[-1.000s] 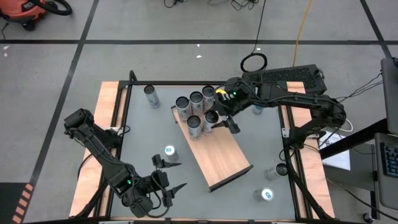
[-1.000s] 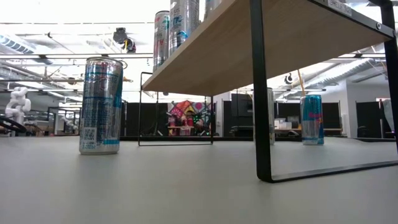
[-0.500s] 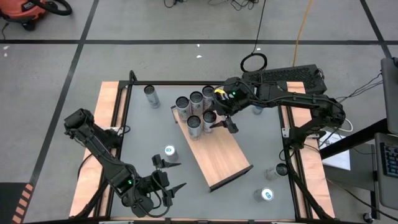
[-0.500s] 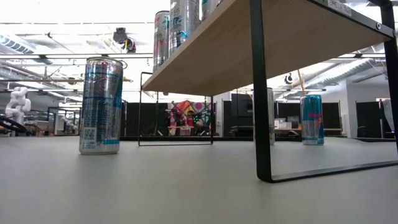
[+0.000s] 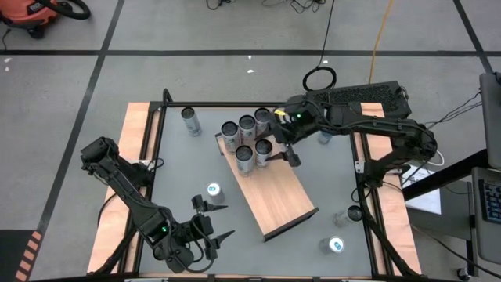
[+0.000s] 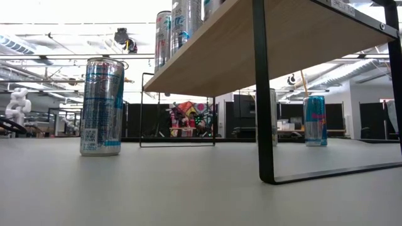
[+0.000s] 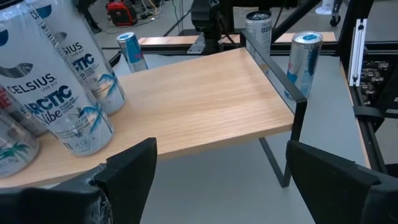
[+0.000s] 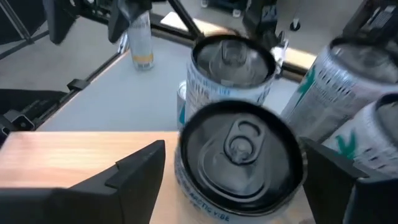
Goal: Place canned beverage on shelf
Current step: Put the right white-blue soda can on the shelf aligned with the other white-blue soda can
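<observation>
Straddling a can (image 8: 239,163) standing on the shelf (image 5: 274,196), the right tool (image 5: 279,149) is seen spread open, its fingers clear of it.

In the low view the shelf (image 6: 251,44) runs off the edge at twelve and three o'clock, so all but one of its cans (image 6: 179,25) show only their lower parts and neither arm appears. In the left wrist view the cans (image 7: 68,93) at nine o'clock are cut by the edge, and one label reads only partly. In the right wrist view the near can (image 8: 239,155) hides the base of the can (image 8: 230,68) behind it, and two cans (image 8: 348,99) at three o'clock are cropped. From above, the right tool (image 5: 280,146) covers part of the can cluster (image 5: 246,141); the labels there are too small to read.
</observation>
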Controlling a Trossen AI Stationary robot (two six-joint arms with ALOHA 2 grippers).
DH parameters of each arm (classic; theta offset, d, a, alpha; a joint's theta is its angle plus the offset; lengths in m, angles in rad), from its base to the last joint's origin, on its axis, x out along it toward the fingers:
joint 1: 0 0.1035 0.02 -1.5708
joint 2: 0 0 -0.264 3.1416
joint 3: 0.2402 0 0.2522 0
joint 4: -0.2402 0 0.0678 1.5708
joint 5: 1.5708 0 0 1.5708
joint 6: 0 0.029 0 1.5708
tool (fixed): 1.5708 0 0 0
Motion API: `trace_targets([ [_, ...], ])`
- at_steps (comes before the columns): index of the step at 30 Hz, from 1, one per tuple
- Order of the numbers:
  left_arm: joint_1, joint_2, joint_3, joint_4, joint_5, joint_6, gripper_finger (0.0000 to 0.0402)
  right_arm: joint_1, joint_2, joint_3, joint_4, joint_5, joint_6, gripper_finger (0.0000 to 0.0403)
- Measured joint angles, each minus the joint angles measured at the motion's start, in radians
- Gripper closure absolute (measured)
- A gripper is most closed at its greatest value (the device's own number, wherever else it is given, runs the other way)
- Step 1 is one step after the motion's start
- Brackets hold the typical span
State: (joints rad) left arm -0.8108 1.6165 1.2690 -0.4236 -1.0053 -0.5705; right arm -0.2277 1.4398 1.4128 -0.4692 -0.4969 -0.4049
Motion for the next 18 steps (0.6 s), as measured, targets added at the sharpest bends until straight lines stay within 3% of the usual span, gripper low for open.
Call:
trace_targets([
  [7, 0.0, 0.0, 0.0, 0.015, -0.003, 0.004, 0.0052, 0.0, -0.082, 0.0, 0.006, 0.006, 0.015, 0.0108],
  [13, 0.0, 0.0, 0.0, 0.026, -0.02, 0.007, 0.0052, 0.001, -0.182, 0.0, -0.042, 0.135, 0.04, 0.0108],
  [18, 0.0, 0.0, 0.0, 0.033, -0.021, 0.004, 0.0052, 0.001, -0.262, -0.047, -0.117, 0.154, 0.097, 0.0109],
])
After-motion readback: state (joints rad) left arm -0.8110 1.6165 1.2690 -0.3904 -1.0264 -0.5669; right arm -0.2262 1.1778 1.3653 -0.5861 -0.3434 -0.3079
